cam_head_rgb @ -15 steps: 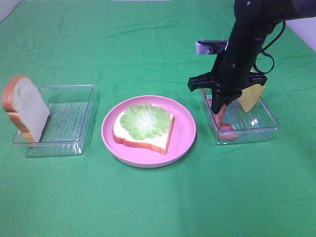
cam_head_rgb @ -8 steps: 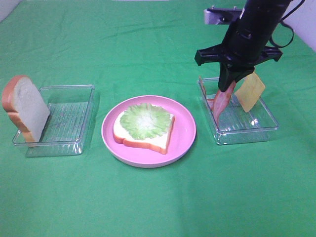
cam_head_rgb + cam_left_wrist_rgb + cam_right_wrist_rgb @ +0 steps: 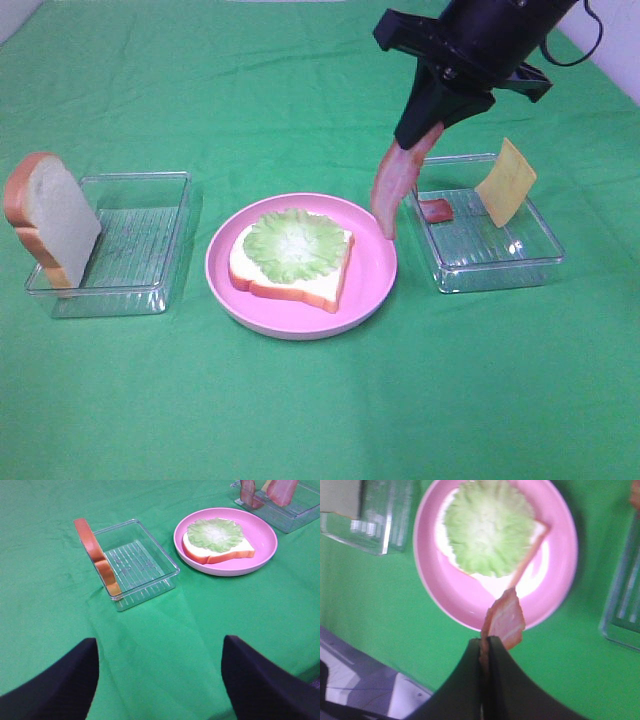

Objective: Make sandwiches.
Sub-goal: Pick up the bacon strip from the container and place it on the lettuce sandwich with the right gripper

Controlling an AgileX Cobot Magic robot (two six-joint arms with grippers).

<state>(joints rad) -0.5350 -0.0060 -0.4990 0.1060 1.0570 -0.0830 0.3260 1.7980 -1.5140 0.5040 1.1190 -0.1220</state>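
Observation:
A bread slice [image 3: 300,285] topped with ruffled green lettuce [image 3: 293,243] lies on the pink plate [image 3: 375,265]; both show in the right wrist view too [image 3: 490,527]. My right gripper [image 3: 425,125] is shut on a reddish bacon strip [image 3: 392,185], which hangs over the plate's right rim, also seen from the wrist [image 3: 505,620]. Another bacon piece [image 3: 437,210] and a yellow cheese slice [image 3: 505,182] stay in the right clear tray [image 3: 500,268]. A second bread slice [image 3: 50,218] leans on the left clear tray [image 3: 130,290]. My left gripper [image 3: 160,680] is open, high over the cloth, away from everything.
A green cloth [image 3: 300,400] covers the table. The left tray [image 3: 145,575] with its leaning bread [image 3: 95,555] and the plate [image 3: 265,545] lie ahead of the left gripper.
My right gripper lifted the bacon strip out of the right tray and carried it left, up to the plate's right rim. The left arm has not moved.

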